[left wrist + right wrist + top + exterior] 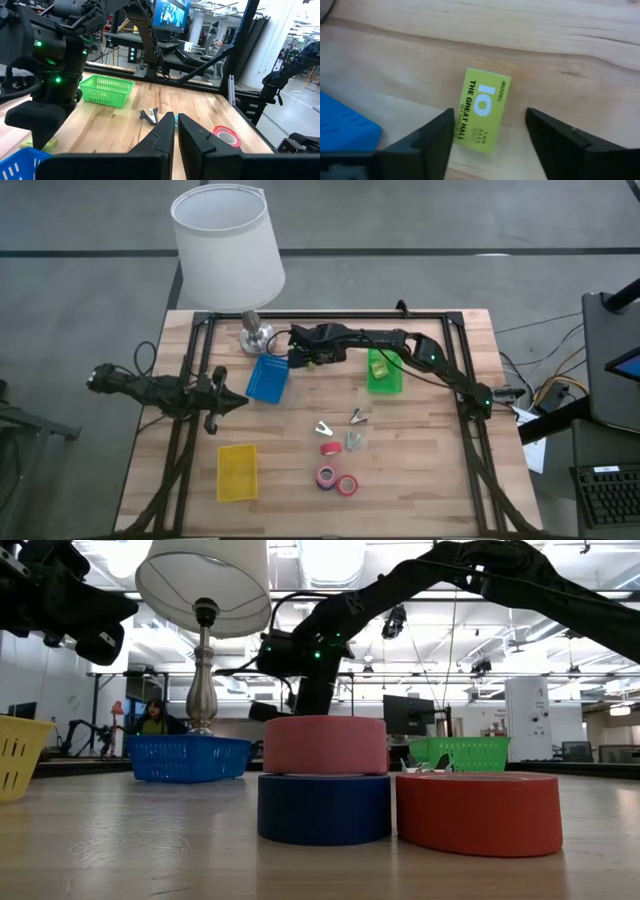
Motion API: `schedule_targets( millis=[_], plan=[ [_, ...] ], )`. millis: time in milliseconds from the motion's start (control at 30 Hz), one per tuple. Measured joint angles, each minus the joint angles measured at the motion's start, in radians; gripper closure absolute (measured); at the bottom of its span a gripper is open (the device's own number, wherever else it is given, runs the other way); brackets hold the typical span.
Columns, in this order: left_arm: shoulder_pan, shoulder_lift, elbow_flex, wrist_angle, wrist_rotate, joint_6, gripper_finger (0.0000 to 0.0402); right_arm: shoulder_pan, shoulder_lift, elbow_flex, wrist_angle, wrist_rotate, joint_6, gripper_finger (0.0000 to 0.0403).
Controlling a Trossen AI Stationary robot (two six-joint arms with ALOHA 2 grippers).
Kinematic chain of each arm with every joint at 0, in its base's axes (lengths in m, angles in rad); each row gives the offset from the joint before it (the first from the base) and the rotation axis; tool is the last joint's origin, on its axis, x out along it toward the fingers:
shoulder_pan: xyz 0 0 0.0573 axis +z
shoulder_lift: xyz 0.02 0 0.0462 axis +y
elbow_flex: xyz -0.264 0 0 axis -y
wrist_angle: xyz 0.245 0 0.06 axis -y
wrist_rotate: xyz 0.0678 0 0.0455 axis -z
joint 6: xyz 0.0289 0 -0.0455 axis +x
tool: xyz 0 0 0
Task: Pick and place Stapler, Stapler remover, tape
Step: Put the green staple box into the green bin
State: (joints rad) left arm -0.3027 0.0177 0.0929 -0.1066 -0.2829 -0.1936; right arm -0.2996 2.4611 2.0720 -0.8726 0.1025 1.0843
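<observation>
Right gripper (pixel 490 142) hangs wide open, empty, over small yellow-green staple box (pixel 483 116) near table's far edge beside blue tray (pixel 268 378); box looks light, rigid, best pinched across long sides; left gripper (pixel 176 131) nearly closed, empty.

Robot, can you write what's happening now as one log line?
right end effector: open over yellow box | left end effector: shut, waiting | tape: on table

Your wooden table (pixel 420 480) carries a lamp (pixel 255 335), blue tray (pixel 268 379), green tray (pixel 384 372), yellow tray (pixel 237 472), tape rolls (pixel 337 478), metal staple removers (pixel 340 428) and a small yellow box (pixel 484 108).
</observation>
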Motion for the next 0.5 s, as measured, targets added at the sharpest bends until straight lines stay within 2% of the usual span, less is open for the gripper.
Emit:
schedule_targets(
  millis=[200,300,500],
  plan=[
    [0.000,0.000,0.000,0.000,0.000,0.000,0.0376,-0.002,0.002,0.000,-0.003,-0.038,-0.121,0.0276],
    [0.000,0.000,0.000,0.000,0.000,0.000,0.0376,-0.003,-0.001,0.001,-0.019,-0.066,-0.204,0.0314],
    [0.000,0.000,0.000,0.000,0.000,0.000,0.0376,0.004,-0.037,-0.001,-0.139,-0.119,-0.410,0.0317]
  ],
)
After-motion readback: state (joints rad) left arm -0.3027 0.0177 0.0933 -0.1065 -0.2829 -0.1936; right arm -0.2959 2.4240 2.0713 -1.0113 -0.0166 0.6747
